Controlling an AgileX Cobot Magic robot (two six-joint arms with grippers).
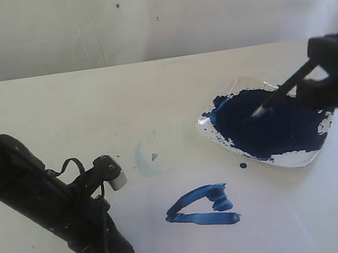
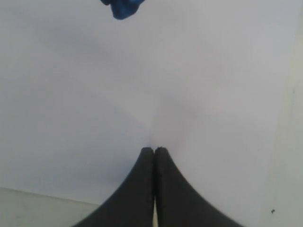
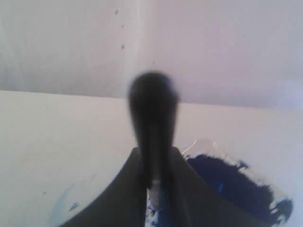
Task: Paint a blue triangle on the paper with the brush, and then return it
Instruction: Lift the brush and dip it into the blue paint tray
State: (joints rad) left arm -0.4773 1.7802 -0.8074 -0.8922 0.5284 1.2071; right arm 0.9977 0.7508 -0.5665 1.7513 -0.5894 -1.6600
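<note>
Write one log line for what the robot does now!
right gripper: shut on brush, tip at paint dish | left gripper: shut, over paper | blue triangle: painted

triangle [image 1: 201,208] on paper [image 1: 282,230], dish [image 1: 299,158] behind, rightward

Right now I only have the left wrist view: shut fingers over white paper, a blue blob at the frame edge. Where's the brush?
Observer: The right gripper is shut on the brush, which it holds at a slant.
Operator: Where's the tip?
Observer: Over the dark-blue pool in the clear paint dish. I can't tell whether it touches the paint.
Operator: Triangle painted?
Observer: Yes, a blue triangle outline lies on the paper, apart from the dish.
</note>
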